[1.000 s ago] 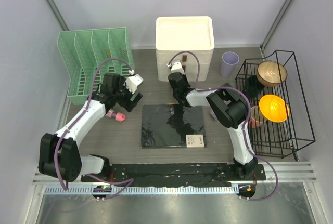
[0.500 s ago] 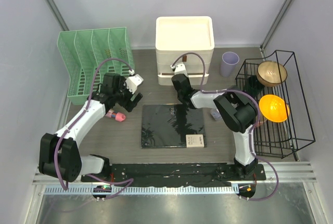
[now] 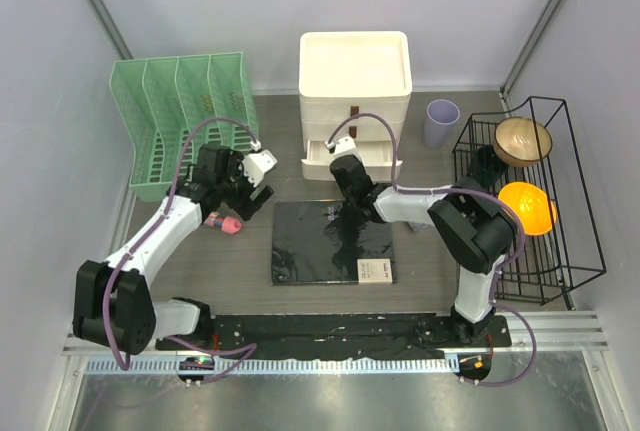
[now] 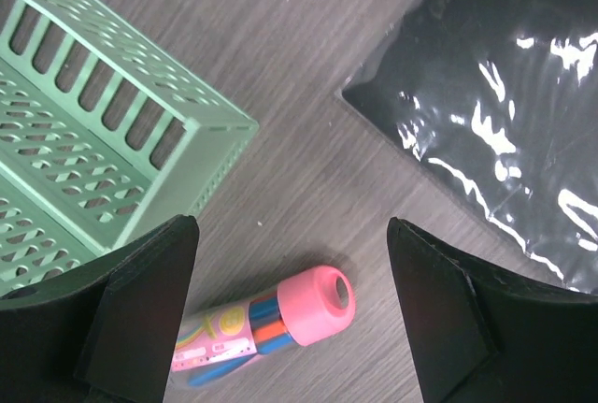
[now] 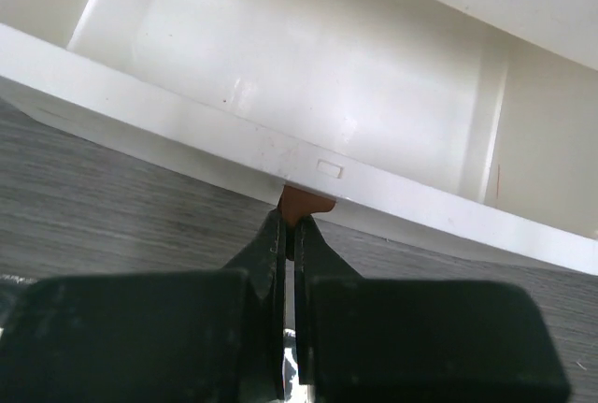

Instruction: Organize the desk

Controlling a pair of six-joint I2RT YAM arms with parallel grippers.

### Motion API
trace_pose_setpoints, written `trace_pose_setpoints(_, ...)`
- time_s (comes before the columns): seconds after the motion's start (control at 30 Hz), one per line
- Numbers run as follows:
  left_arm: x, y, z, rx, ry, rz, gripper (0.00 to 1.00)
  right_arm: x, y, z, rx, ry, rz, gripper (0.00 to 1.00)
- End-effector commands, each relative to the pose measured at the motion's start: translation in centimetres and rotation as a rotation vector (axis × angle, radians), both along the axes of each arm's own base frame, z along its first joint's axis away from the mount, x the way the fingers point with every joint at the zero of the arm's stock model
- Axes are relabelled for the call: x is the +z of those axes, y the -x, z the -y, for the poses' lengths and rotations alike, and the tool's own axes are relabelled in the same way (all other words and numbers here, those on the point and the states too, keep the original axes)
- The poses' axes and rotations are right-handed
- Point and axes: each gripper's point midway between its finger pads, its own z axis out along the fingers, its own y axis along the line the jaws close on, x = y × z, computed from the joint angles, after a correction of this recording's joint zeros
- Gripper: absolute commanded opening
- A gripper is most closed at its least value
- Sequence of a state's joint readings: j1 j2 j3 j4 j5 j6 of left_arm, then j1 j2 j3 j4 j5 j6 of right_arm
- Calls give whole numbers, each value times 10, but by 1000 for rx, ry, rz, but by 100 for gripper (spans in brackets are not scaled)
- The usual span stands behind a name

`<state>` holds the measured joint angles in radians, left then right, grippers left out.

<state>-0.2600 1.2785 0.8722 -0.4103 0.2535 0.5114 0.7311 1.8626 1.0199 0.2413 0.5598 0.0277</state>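
My right claw [image 5: 288, 235] is pressed together on the small brown tab [image 5: 304, 202] at the front of the lower drawer [image 5: 187, 141]. That drawer stands partly out of the white drawer unit [image 3: 355, 66], and what I can see of its inside is bare. My left claw [image 4: 291, 253] is spread wide and holds nothing. It hangs over a tube of pens [image 4: 280, 319] with a pink cap, which lies on its side just beside the corner of the green file rack [image 4: 103, 160].

To the right of the tube, a little apart, lies the black notebook [image 4: 505, 94], flat and glossy. All of this sits on the desk [image 3: 240, 271], which runs from my bases out to the back wall. A purple cup [image 3: 442, 123] and a wire rack [image 3: 540, 201] with bowls stand on its right side.

I judge the desk itself heavy, stiff and fixed, so it is not for me to grip; I handle what lies on it. Its top looks smooth, so things should slide easily. The tube looks light and round and may roll, so I would pinch it across the barrel. The notebook looks slippery and lies flat, so an edge is the only place to take it. The tab is thin and needs a straight pull.
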Motion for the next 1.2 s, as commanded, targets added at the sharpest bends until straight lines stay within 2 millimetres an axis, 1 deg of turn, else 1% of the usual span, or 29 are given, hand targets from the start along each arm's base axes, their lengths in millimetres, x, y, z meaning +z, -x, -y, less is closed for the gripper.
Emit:
trace_pose_setpoints(0.0,-1,10,-8,-100,-81,37,87,32,7,-8,18,-67,41,1)
trace_pose_setpoints(0.13,-8,20,-19,-139,-137,26,88,31,14,-8,30,-63,25,1)
trace_pose_setpoints(0.17,-10,25,-20,-152,-143,7,87,31,16,-9,33,-61,23,1)
trace_pose_setpoints(0.27,-12,32,-28,-186,-173,-10,87,29,18,-8,35,-58,16,1)
trace_pose_setpoints(0.37,-12,32,-38,-195,-202,-16,87,26,20,-10,47,-53,-1,1)
trace_pose_setpoints(0.5,-18,40,-53,-200,-231,-70,87,21,24,-11,52,-49,-24,1)
trace_pose_setpoints(0.67,-22,44,-65,-215,-258,-92,87,20,28,-13,75,-48,-38,2)
trace_pose_setpoints(0.7,-23,43,-68,-218,-270,-87,87,20,29,-13,77,-48,-42,7)
trace_pose_setpoints(0.77,-25,43,-73,-223,-288,-97,87,20,31,-15,87,-47,-51,10)
trace_pose_setpoints(0.8,-26,43,-77,-229,-303,-100,87,20,31,-15,88,-45,-56,13)
trace_pose_setpoints(0.9,-31,43,-84,-234,-315,-122,87,19,35,-16,99,-39,-67,17)
trace_pose_setpoints(0.93,-31,42,-86,-236,-320,-124,87,19,37,-17,105,-35,-68,21)
trace_pose_setpoints(1.0,-34,41,-90,-236,-331,-142,87,20,38,-18,106,-19,-65,25)
trace_pose_setpoints(1.03,-37,40,-91,-243,-336,-152,87,19,39,-18,108,-10,-68,31)
trace_pose_setpoints(1.07,-40,39,-94,-241,-345,-164,87,19,39,-18,110,-8,-72,34)
trace_pose_setpoints(1.1,-40,37,-95,-243,-351,-160,87,20,39,-17,105,-2,-69,47)
trace_pose_setpoints(1.13,-42,36,-96,-247,-357,-162,87,20,39,-17,101,1,-68,52)
trace_pose_setpoints(1.17,-43,34,-97,-249,-365,-157,87,21,39,-17,101,2,-66,55)
